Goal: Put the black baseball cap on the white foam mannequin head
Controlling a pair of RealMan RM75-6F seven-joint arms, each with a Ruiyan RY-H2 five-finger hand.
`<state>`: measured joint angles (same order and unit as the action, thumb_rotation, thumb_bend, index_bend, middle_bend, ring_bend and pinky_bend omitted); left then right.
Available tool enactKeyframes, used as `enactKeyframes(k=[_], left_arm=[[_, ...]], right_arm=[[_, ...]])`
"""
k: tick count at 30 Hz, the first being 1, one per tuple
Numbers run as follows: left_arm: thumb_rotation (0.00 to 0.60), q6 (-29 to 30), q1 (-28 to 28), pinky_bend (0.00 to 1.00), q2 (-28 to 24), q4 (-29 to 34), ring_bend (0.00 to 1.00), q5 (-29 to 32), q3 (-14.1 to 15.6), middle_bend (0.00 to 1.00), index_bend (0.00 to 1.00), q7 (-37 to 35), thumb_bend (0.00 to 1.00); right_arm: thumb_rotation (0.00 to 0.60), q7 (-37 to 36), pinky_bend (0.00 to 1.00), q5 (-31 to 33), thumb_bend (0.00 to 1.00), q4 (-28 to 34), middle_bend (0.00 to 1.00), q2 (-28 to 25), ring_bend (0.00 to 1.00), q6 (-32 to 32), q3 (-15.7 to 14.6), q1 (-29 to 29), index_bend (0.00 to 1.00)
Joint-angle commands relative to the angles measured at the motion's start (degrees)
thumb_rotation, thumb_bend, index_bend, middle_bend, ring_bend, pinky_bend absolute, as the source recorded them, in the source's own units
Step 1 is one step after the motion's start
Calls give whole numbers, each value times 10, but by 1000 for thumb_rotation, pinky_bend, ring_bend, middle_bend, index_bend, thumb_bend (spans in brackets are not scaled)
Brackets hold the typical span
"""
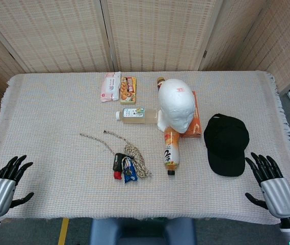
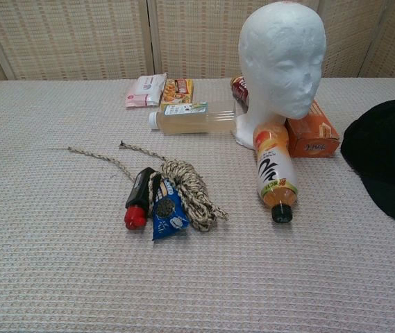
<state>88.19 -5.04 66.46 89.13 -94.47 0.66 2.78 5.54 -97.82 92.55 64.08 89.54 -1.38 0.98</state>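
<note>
**A:** Head view gives us the whole counter (image 1: 43, 102). The black cap (image 1: 226, 144) lies flat on the cloth at the right side, brim toward the near edge, nothing touching it. The right hand (image 1: 271, 184) sits just beside that brim, fingers spread apart and holding nothing.

**B:** And the left hand (image 1: 4, 182)?

**A:** Near corner on the other side, fingers also apart, empty, well away from everything. I'd judge this as the very start: the cap isn't gripped yet.

**B:** So the right hand takes it. Where should it grab?

**A:** My call is the brim or the front of the crown, since that's the stiff part nearest the fingers. Soft fabric further back would likely fold.

**B:** Where's the target?

**A:** The foam head (image 1: 177, 103) stands upright near the middle, face toward the robot. In the chest view it rises well above everything around it (image 2: 282, 59), so the cap has to be lifted high before it travels across.

**B:** Any clutter to worry about?

**A:** Plenty. An orange box (image 1: 192, 121) lies between the cap and the foam head, an orange bottle (image 1: 171, 148) lies in front of its base, and a clear bottle (image 1: 137, 115) lies on the other side of that base. Foam is light, so I'd expect a sideways nudge could tip it; better to lower the cap from above, brim forward, than drag it on.
</note>
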Motion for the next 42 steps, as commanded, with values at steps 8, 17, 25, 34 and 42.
enactKeyframes(k=[8,17,25,34,42], left_arm=[[600,-10,-5,270,1,2,66,9,-3,96,206,-8,166],[600,-8,-4,270,-2,13,66,15,-4,96,201,-17,167],[600,-7,-4,271,-14,19,66,17,-4,89,216,-45,167],[600,3,-2,271,-17,17,75,9,-2,88,220,-66,167],[600,8,-2,279,-10,10,87,-8,4,88,220,-72,167]], right_arm=[[600,18,29,24,0,-3,0,7,0,-3,8,-2,0],[600,40,999,40,0,-175,845,130,874,7,40,14,217],[600,-60,1000,50,12,-352,1000,248,1000,15,46,24,439],[600,-125,1000,71,23,-490,1000,335,1000,19,51,21,531],[600,-181,1000,83,90,-592,1000,397,1000,17,53,26,498]])
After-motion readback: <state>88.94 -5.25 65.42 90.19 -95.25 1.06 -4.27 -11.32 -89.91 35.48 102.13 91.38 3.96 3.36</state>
